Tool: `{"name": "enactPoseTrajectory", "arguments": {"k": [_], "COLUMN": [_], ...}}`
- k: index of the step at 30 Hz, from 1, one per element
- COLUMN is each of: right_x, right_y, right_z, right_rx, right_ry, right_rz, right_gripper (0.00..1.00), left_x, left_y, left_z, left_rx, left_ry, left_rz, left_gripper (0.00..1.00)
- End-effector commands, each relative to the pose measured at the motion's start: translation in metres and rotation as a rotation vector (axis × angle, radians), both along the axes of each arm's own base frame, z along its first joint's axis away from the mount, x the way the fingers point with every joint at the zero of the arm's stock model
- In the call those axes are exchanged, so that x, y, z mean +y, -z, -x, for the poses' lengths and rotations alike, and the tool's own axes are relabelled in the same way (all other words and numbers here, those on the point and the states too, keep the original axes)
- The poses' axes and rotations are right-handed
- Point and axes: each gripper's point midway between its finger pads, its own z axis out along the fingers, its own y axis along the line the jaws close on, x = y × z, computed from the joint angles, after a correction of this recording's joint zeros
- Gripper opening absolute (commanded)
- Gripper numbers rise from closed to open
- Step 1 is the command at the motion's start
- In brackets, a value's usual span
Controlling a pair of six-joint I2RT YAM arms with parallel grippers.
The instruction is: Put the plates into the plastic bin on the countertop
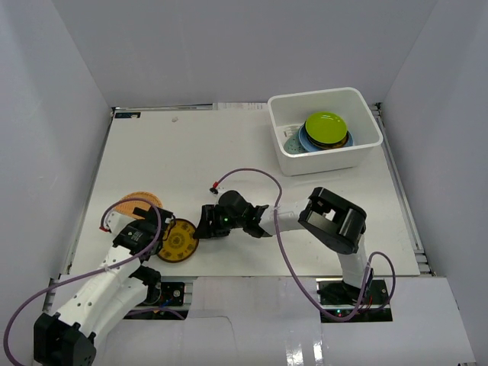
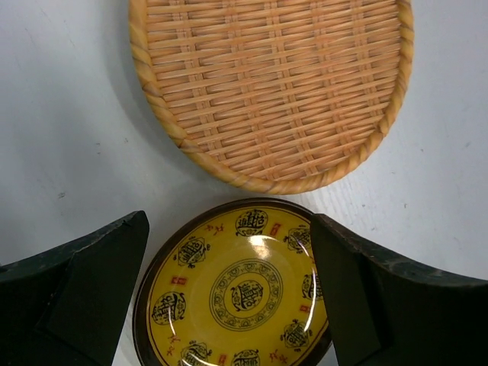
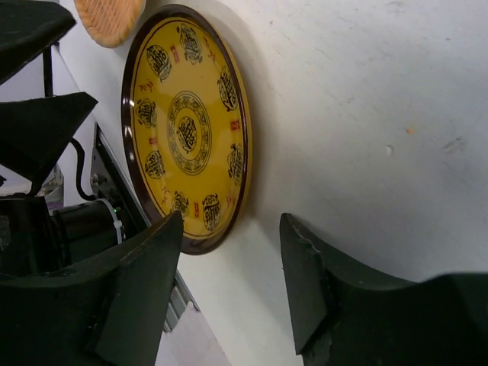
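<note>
The yellow patterned plate (image 1: pixel 177 241) lies flat on the table (image 1: pixel 229 145) between my two grippers, and the next move turns on that. My left gripper (image 2: pixel 229 221) is spread wide and empty. In its wrist view the plate sits straight ahead, centred in the gap, with a finger (image 2: pixel 99 274) on each side of its rim, though I cannot tell whether either one touches it. My right gripper (image 3: pixel 229 225) is also open and empty. It faces the plate from the opposite side, but the plate sits ahead and off toward one finger (image 3: pixel 137 282), so bare table shows in its gap. I judge my right gripper nearer, low at the plate's rim. The plate is round, so no axis matters. The orange woven plate (image 2: pixel 274 84) lies just beyond the yellow one, close but apart. The white bin (image 1: pixel 320 162) is well away, behind my right gripper, already holding a green plate (image 1: pixel 325 126) on a blue one (image 1: pixel 305 141).
</note>
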Motion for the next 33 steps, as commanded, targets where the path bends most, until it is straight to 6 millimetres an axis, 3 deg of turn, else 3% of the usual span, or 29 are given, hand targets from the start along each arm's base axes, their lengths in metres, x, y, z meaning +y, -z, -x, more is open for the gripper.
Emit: {"name": "enactPoseTrajectory", "arguments": {"k": [1, 8, 13, 15, 17, 18, 20, 21, 22, 23, 24, 25, 26, 28, 29, 31, 32, 33], "right_x": [0.014, 0.016, -0.009, -0.025, -0.050, -0.057, -0.080, -0.088, -0.098, -0.111, -0.124, -0.135, -0.159, -0.193, -0.225, -0.262, -0.298, -0.316], "right_y": [0.006, 0.020, 0.020, 0.014, -0.005, -0.036, -0.055, -0.088, -0.098, -0.115, -0.150, -0.166, -0.184, -0.221, -0.239, -0.248, -0.244, -0.253], "right_z": [0.003, -0.002, -0.019, -0.034, -0.048, -0.055, -0.068, -0.074, -0.078, -0.094, -0.100, -0.109, -0.132, -0.154, -0.180, -0.210, -0.233, -0.244], "right_rx": [0.029, 0.035, -0.002, -0.023, -0.089, -0.135, -0.180, -0.244, -0.263, -0.296, -0.371, -0.408, -0.441, -0.536, -0.577, -0.625, -0.610, -0.622], "right_ry": [0.010, 0.034, 0.127, 0.171, 0.215, 0.235, 0.275, 0.284, 0.293, 0.333, 0.350, 0.371, 0.437, 0.512, 0.606, 0.705, 0.781, 0.824], "right_rz": [-0.018, 0.021, 0.051, 0.054, 0.044, -0.008, -0.019, -0.067, -0.060, -0.074, -0.120, -0.128, -0.116, -0.122, -0.102, -0.033, 0.013, 0.013], "right_gripper": [0.59, 0.43, 0.11, 0.08, 0.08, 0.08, 0.08, 0.08, 0.08, 0.08, 0.08, 0.08, 0.08, 0.08, 0.08, 0.08, 0.08, 0.08], "left_x": [0.000, 0.010, 0.017, 0.016, 0.015, 0.014, 0.011, 0.009, 0.007, 0.007, 0.007, 0.007, 0.007, 0.005, 0.004, 0.001, -0.002, -0.002], "left_y": [0.007, 0.029, 0.035, 0.037, 0.040, 0.044, 0.049, 0.052, 0.056, 0.058, 0.058, 0.061, 0.062, 0.064, 0.065, 0.067, 0.070, 0.071], "left_z": [-0.008, -0.014, -0.017, -0.019, -0.020, -0.020, -0.019, -0.019, -0.018, -0.018, -0.019, -0.017, -0.018, -0.017, -0.018, -0.020, -0.019, -0.019], "left_rx": [-0.006, -0.022, -0.043, -0.054, -0.063, -0.056, -0.048, -0.048, -0.043, -0.042, -0.051, -0.047, -0.053, -0.064, -0.068, -0.082, -0.074, -0.074], "left_ry": [-0.005, -0.055, -0.081, -0.082, -0.082, -0.082, -0.084, -0.090, -0.086, -0.089, -0.093, -0.094, -0.097, -0.106, -0.102, -0.106, -0.102, -0.102], "left_rz": [0.022, 0.119, 0.151, 0.165, 0.172, 0.183, 0.203, 0.215, 0.227, 0.230, 0.231, 0.233, 0.237, 0.255, 0.263, 0.284, 0.298, 0.301], "left_gripper": [0.98, 0.98, 0.98, 0.98, 0.98, 0.98, 0.98, 0.98, 0.98, 0.98, 0.98, 0.97, 0.92, 0.87, 0.86, 0.86, 0.85, 0.85]}}
